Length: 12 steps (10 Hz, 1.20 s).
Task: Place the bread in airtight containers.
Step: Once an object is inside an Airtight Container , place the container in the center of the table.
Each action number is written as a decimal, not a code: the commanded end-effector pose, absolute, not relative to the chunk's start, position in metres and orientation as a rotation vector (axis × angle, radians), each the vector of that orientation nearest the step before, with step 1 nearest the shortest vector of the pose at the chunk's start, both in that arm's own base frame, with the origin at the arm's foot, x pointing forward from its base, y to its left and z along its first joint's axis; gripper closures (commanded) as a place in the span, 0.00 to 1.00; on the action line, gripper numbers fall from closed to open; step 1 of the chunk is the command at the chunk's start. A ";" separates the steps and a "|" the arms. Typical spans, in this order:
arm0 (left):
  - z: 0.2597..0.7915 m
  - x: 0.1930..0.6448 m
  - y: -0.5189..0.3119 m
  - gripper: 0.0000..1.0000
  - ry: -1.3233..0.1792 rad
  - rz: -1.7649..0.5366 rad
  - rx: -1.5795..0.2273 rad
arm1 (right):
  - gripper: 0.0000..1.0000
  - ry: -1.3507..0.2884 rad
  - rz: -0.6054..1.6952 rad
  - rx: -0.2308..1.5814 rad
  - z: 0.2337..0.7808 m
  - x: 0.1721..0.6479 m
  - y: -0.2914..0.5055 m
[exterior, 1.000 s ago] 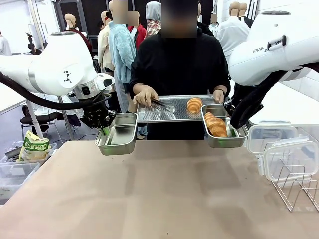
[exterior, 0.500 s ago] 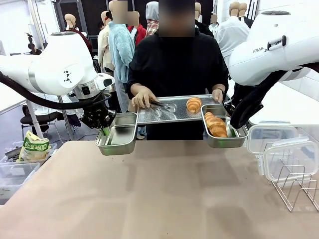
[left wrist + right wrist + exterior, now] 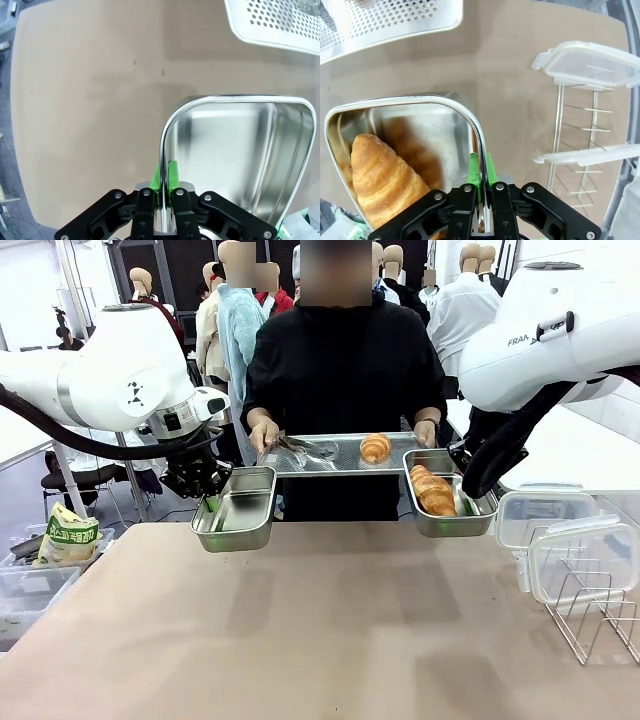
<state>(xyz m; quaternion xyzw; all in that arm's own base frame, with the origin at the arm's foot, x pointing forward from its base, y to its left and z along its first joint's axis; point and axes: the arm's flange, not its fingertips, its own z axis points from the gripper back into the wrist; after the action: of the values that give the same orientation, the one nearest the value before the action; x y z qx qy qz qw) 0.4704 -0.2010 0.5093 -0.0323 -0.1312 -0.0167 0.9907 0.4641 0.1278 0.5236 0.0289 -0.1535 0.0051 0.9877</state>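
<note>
My left gripper (image 3: 209,503) is shut on the near rim of an empty steel airtight container (image 3: 236,512), held above the table's far left. In the left wrist view the green pads (image 3: 172,176) pinch that rim (image 3: 164,145). My right gripper (image 3: 468,502) is shut on the rim of a second container (image 3: 448,524), which holds one golden piece of bread (image 3: 432,490). The right wrist view shows the bread (image 3: 385,180) lying inside it. Another piece of bread (image 3: 376,447) sits on the perforated tray (image 3: 335,458) that the person holds between both containers.
Metal tongs (image 3: 295,446) lie on the tray by the person's hand (image 3: 263,435). Two clear lids (image 3: 560,540) lean in a wire rack (image 3: 595,615) at the table's right edge. A bin with a yellow bag (image 3: 68,535) stands off the table at the left.
The person has shifted the tray to the left, carrying the bread on it along, and the hand near the tongs has slid left. Both grippers and their containers have stayed still.
</note>
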 end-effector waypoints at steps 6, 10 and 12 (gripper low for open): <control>0.513 0.471 -0.200 1.00 -0.269 -0.033 -0.068 | 1.00 -0.144 -0.050 0.112 0.439 0.481 0.113; 0.513 0.471 -0.200 1.00 -0.269 -0.033 -0.068 | 1.00 -0.033 -0.027 0.109 0.375 0.482 0.131; 0.513 0.471 -0.200 1.00 -0.269 -0.033 -0.068 | 1.00 -0.034 0.024 0.045 0.362 0.485 0.132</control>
<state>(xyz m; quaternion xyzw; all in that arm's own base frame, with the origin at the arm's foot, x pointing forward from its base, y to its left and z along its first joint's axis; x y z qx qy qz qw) 0.4706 -0.2009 0.5088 -0.0322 -0.1308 -0.0165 0.9907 0.4797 0.1306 0.3577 0.0392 -0.0021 0.0012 0.9992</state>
